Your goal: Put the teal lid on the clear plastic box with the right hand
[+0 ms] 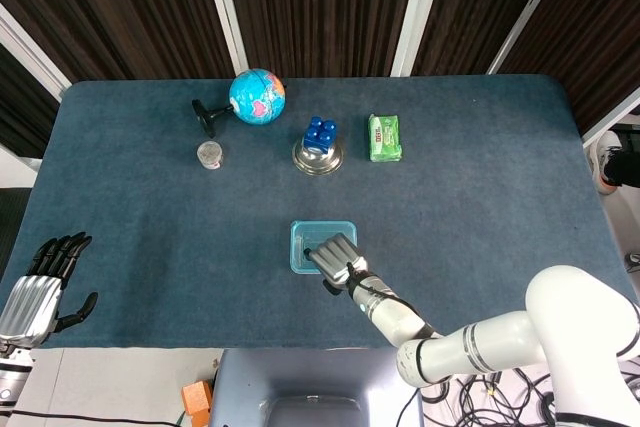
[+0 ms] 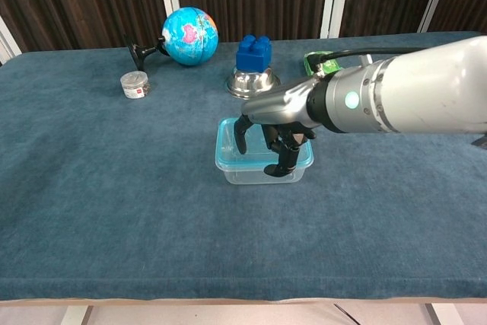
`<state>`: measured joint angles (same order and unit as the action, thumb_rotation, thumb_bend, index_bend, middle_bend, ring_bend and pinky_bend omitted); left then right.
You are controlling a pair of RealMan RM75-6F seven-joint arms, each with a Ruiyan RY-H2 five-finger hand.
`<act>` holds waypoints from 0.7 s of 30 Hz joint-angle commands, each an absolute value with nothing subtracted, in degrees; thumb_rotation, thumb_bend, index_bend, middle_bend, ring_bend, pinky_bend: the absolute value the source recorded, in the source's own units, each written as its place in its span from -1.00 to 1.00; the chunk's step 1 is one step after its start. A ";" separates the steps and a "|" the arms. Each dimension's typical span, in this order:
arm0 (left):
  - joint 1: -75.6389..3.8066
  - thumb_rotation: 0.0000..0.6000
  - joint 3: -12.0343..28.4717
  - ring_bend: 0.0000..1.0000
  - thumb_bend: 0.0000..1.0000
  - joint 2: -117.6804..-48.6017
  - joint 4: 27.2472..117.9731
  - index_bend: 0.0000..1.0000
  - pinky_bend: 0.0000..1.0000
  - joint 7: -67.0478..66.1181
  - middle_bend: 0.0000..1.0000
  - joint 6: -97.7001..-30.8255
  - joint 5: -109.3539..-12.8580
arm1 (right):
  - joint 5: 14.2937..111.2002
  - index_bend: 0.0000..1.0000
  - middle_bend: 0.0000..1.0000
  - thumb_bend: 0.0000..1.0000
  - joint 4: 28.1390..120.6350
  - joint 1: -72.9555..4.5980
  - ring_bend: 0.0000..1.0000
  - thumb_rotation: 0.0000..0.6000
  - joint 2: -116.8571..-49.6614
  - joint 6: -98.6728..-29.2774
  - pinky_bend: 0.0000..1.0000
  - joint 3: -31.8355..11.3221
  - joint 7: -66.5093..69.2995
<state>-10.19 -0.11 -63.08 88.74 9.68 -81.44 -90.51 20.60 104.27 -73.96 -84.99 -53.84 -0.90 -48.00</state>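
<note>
Two hands show, but only one is busy. The right hand (image 2: 268,136) hangs over the clear plastic box (image 2: 262,167) in the middle of the blue table (image 2: 114,188), with its fingers (image 2: 242,133) curled down and apart, touching or almost touching the teal lid (image 2: 227,154). It grips nothing that I can see. The lid already sits on the box, so I think the job now is to press it shut. To do that well, the hand should push straight down, softly, on each edge, so the thin box does not slide or tip. The chest view shows the side of the box and the fingers reaching down to the lid. The head view looks from above, so the right hand (image 1: 334,257) covers part of the lid (image 1: 305,237) there. Only the head view shows the left hand (image 1: 40,282), resting far off at the table's corner, fingers spread and holding nothing.
</note>
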 commanded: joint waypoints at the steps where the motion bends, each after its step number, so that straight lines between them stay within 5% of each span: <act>1: -10.19 1.00 -0.10 -0.92 -0.28 -63.07 88.69 -1.00 -0.90 9.75 -0.90 -81.46 -90.51 | 20.43 -0.42 0.72 -0.28 104.25 -74.06 0.57 1.00 -84.96 -53.90 0.50 -0.82 -47.94; 21: -10.15 1.00 -0.07 -0.92 -0.28 -63.01 88.64 -1.00 -0.90 9.94 -0.90 -81.58 -90.46 | 19.44 -0.41 0.72 -0.28 102.85 -74.72 0.57 1.00 -86.04 -53.40 0.50 0.37 -47.97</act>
<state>-10.15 -0.07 -63.01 88.64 9.94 -81.58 -90.45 19.49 102.91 -74.70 -85.99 -53.44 0.34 -47.99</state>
